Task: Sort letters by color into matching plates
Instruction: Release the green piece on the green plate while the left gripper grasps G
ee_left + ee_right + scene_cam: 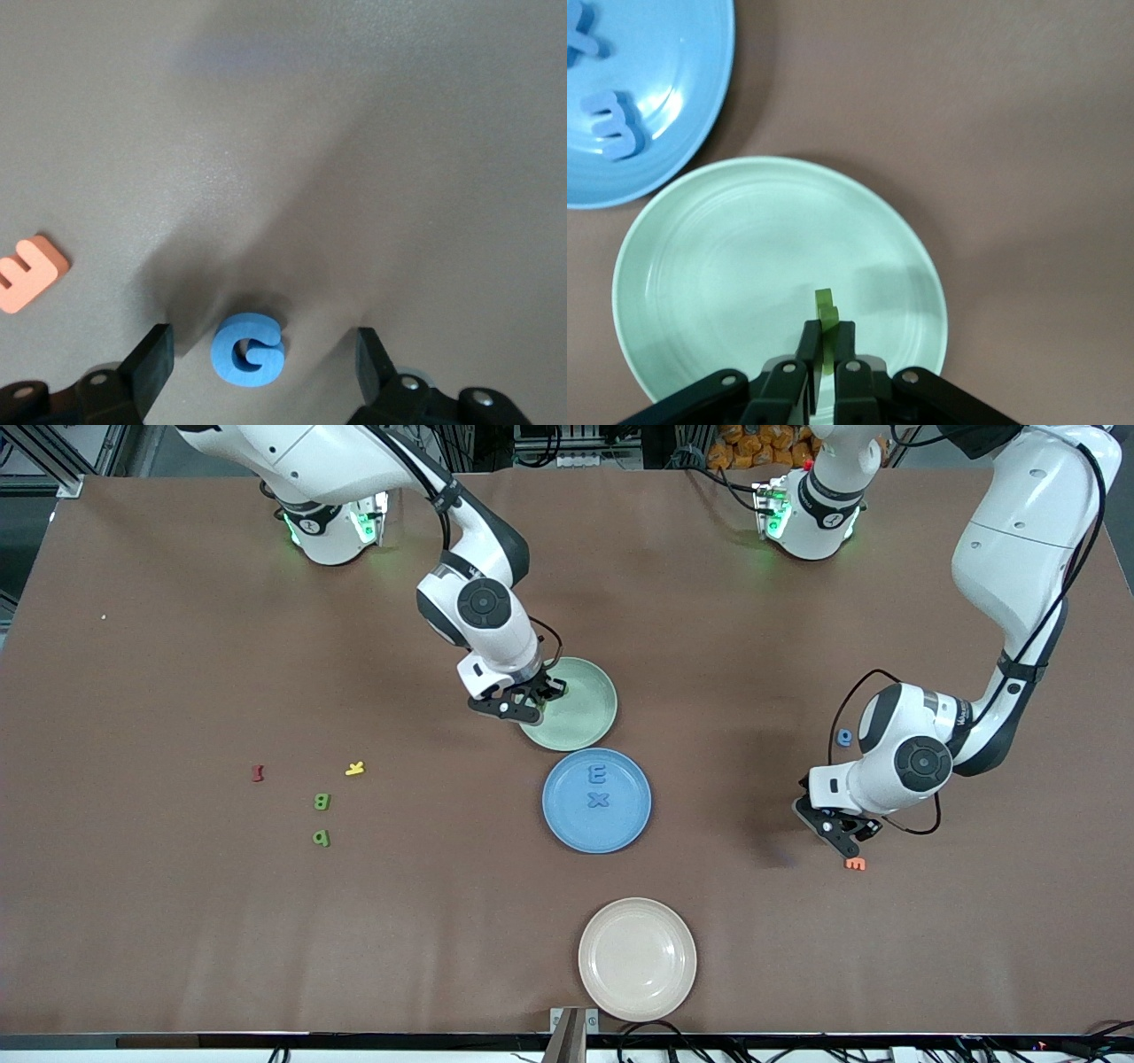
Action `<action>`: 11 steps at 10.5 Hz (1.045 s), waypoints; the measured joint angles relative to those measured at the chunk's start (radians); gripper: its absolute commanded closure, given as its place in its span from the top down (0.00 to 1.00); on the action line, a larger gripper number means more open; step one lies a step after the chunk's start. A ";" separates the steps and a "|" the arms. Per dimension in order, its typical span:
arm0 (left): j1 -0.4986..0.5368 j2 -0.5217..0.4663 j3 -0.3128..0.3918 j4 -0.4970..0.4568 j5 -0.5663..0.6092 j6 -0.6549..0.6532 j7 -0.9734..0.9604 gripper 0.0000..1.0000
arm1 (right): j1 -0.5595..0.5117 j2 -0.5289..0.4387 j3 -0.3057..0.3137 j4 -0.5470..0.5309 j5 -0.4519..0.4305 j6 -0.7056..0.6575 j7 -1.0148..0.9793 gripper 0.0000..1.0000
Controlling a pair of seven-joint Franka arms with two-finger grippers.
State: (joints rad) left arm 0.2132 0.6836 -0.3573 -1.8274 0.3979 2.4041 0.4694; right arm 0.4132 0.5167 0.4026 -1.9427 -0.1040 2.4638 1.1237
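Observation:
My right gripper (524, 701) is over the pale mint green plate (589, 710), shut on an olive-green letter (826, 312) held on edge above the plate's floor (735, 266). The blue plate (620, 825) lies nearer the front camera and holds a blue E (599, 774) and a blue X (599, 800). My left gripper (261, 359) is open and low at the table, its fingers on either side of a blue G (249, 350) without touching it. Another blue letter (844, 737) lies beside the left arm. Two olive-green letters (322, 802) (322, 837) lie toward the right arm's end.
An orange letter (855, 863) lies close beside my left gripper (837, 831), also in the left wrist view (28, 273). A yellow letter (354, 768) and a red letter (258, 772) lie near the green ones. A cream plate (637, 958) sits near the front edge.

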 measured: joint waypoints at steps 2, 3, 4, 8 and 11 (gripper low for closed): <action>0.011 -0.002 0.001 -0.002 0.000 0.006 0.000 0.00 | 0.017 0.016 0.000 0.009 0.000 0.000 0.017 0.52; 0.015 -0.007 -0.001 -0.003 0.000 0.008 0.000 0.00 | 0.017 0.019 -0.001 0.011 0.000 0.000 0.024 0.53; 0.016 -0.013 -0.004 -0.008 0.000 0.008 0.000 0.00 | 0.017 0.019 -0.001 0.012 0.000 0.000 0.034 0.53; 0.017 -0.016 -0.005 -0.013 0.000 0.009 -0.021 0.00 | 0.008 0.019 -0.008 0.022 -0.002 -0.001 0.044 0.52; 0.017 -0.016 -0.020 -0.014 0.000 0.017 -0.089 0.00 | -0.098 0.018 0.016 0.026 -0.055 -0.002 0.034 0.52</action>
State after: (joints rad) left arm 0.2298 0.6678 -0.3775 -1.8410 0.3979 2.4214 0.3807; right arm 0.3150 0.5349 0.4185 -1.9163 -0.1590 2.4615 1.1581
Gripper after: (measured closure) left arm 0.652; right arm 0.476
